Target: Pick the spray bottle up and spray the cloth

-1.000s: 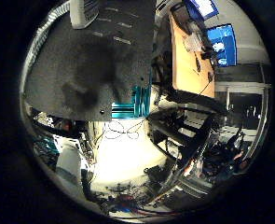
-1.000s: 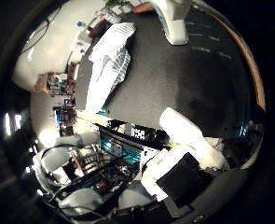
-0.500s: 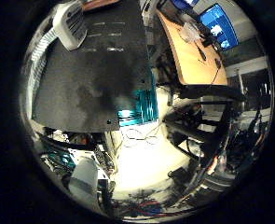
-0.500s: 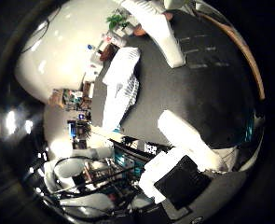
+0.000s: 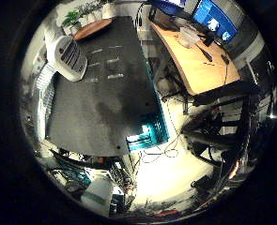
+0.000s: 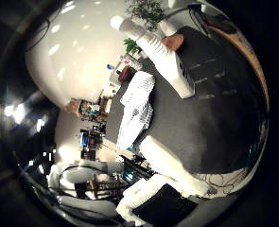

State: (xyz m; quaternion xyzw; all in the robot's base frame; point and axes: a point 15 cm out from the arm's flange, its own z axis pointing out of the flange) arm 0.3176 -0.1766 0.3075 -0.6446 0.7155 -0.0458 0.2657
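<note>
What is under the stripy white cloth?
The white striped cloth lies flat on the dark grey table mat, near its edge, beside a white vented nozzle. Mat shows on one side of it. Whatever is directly beneath the cloth is covered, so I cannot tell.

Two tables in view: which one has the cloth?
The dark table: the striped white cloth lies along its edge. The wooden desk carries monitors, no cloth.

A dark table [image 5: 114,108] spreads well below the palm, carrying a white striped cloth [image 6: 136,111] along one edge with, farther from the hand, a white vented nozzle beside it.
</note>
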